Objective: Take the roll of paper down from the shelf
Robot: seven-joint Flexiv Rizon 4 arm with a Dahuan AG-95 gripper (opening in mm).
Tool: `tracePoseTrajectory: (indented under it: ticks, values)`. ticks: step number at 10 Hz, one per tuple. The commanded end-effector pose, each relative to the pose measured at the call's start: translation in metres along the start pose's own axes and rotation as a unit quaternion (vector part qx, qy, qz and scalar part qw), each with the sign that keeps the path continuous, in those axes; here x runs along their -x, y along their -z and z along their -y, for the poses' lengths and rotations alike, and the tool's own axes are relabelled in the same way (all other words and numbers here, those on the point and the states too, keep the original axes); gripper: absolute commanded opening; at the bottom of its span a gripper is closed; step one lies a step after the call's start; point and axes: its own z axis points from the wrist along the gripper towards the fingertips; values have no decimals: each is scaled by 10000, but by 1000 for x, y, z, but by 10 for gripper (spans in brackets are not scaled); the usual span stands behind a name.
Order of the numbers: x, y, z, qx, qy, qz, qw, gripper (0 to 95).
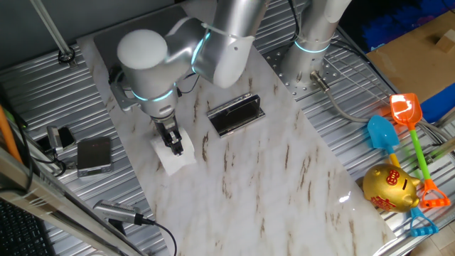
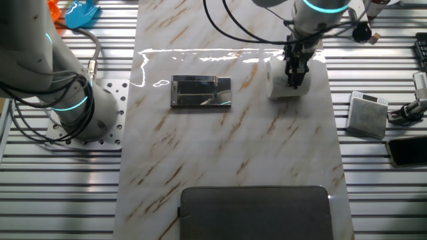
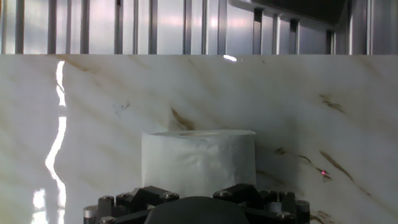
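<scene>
The roll of paper (image 1: pixel 173 158) (image 2: pixel 281 85) (image 3: pixel 199 155) rests on the marble tabletop, off the shelf, near the table's edge. My gripper (image 1: pixel 173 142) (image 2: pixel 294 75) comes down onto it from above, its dark fingers close together and pinched on the roll's upper part. In the hand view the roll fills the lower centre right in front of the hand's dark body, and the fingertips themselves are hidden. The shelf (image 1: pixel 236 114) (image 2: pixel 201 91), a small dark glossy rack with metal edges, stands bare about a hand's width from the roll.
A flat grey box (image 1: pixel 94 153) (image 2: pixel 367 113) lies on the ribbed metal beside the roll's side of the table. A large grey mat (image 2: pixel 257 213) covers one end of the marble. Plastic shovels (image 1: pixel 405 114) and a gold piggy bank (image 1: pixel 389 187) lie off the other side.
</scene>
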Motion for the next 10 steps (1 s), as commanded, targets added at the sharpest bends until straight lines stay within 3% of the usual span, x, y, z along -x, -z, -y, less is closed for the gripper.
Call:
tracePoseTrajectory:
  ticks: [1,2,6,10]
  values:
    - [0,3,2,88,4,-60,9999,0]
    - [-1,7,2,156,-9,-77,9998,0]
    - [-2,13,2,133,18,-71,9999,0]
    - [-17,18,0,145,-11,-58,9999,0]
